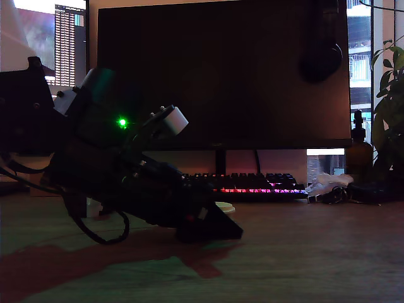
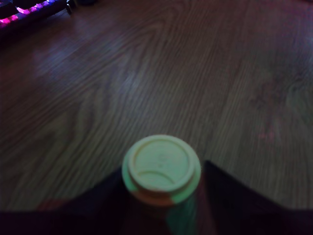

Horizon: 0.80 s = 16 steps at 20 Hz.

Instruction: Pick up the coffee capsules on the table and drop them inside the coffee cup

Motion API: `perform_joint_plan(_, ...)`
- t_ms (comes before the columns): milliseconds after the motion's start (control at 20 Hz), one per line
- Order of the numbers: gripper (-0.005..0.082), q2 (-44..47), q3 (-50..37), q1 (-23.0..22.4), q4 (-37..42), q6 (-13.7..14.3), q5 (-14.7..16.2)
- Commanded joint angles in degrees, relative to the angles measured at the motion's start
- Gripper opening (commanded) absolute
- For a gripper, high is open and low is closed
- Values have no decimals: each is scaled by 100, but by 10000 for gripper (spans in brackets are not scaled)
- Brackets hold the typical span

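Observation:
A cream-beige coffee capsule [image 2: 161, 169] sits between my gripper's dark fingers [image 2: 249, 205] in the wrist view, one round flat end facing the camera. Both fingers press against its sides. In the exterior view my gripper [image 1: 214, 226] is down at the wooden table [image 1: 303, 252], near the middle, and a pale rim of the capsule [image 1: 225, 206] peeks out just behind it. The coffee cup is out of view in both frames.
A backlit keyboard [image 1: 252, 184] lies behind the gripper under a large dark monitor [image 1: 221, 76]. A brown bottle [image 1: 358, 154], a plant [image 1: 391, 95] and crumpled white plastic [image 1: 325, 183] stand at the exterior view's right. The room is dim.

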Motion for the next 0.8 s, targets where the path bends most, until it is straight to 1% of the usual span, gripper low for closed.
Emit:
perform_joint_plan(0, 135, 103, 20, -20, 33, -2, 4)
perform_joint_plan(250, 128, 90, 22, -20, 87, -2, 4)
perform_joint_plan(450, 128, -101, 22, -2, 7, -9, 4)
perform_joint_plan(600, 128, -470, 22, 17, -254, -7, 2)
perform_joint_plan(750, 128, -872, 22, 129, -619, -4, 0)
